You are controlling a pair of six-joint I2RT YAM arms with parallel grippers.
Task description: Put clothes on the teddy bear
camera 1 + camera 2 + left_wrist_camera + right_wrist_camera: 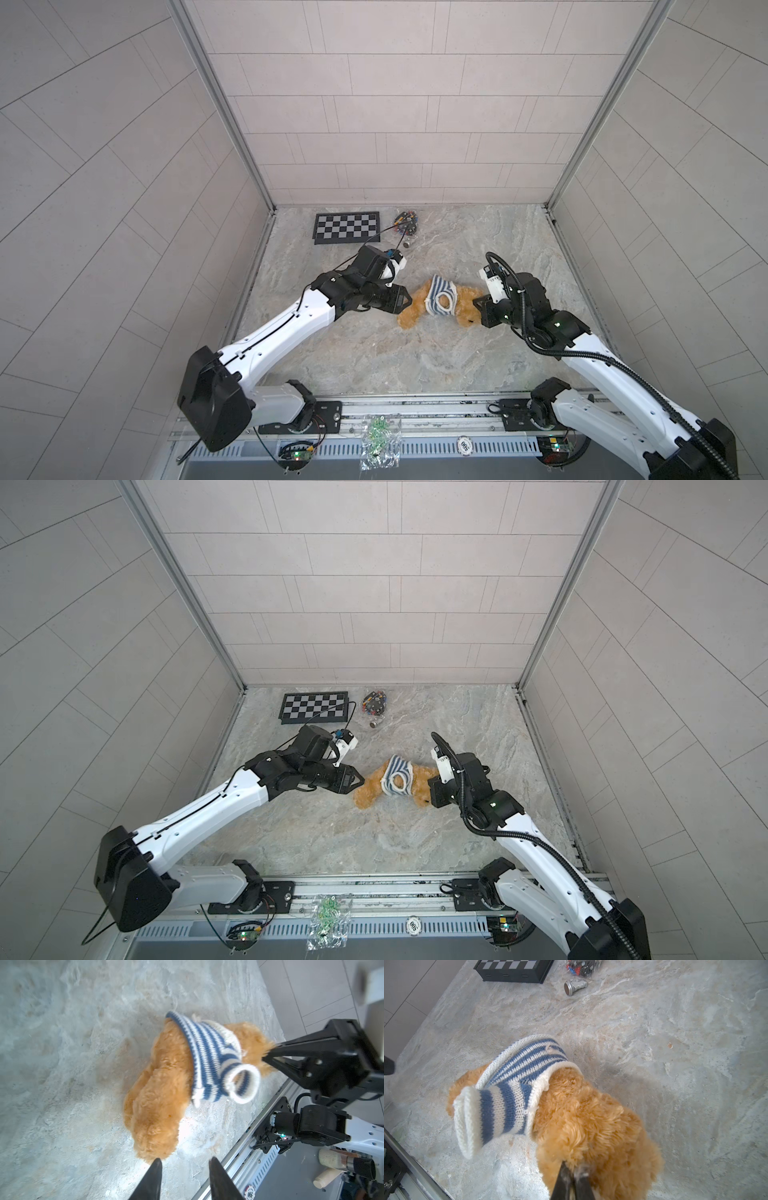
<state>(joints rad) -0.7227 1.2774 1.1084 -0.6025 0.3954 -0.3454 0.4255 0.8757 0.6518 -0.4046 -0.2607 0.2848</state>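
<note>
Right gripper (573, 1164) pinched on bear (591, 1126) head fur. Left gripper (185, 1160) jaws parted, empty, just beside bear's leg. Shirt (517, 1076) on torso.

a grey, marble-patterned table (457, 357) carries a teddy bear (410, 315) lying near its middle. by the back wall sits a chessboard (347, 227), near it a clear bag (406, 217) of small coloured bits, and just beside the bag a silver piece (575, 986) tipped on its side.
</note>
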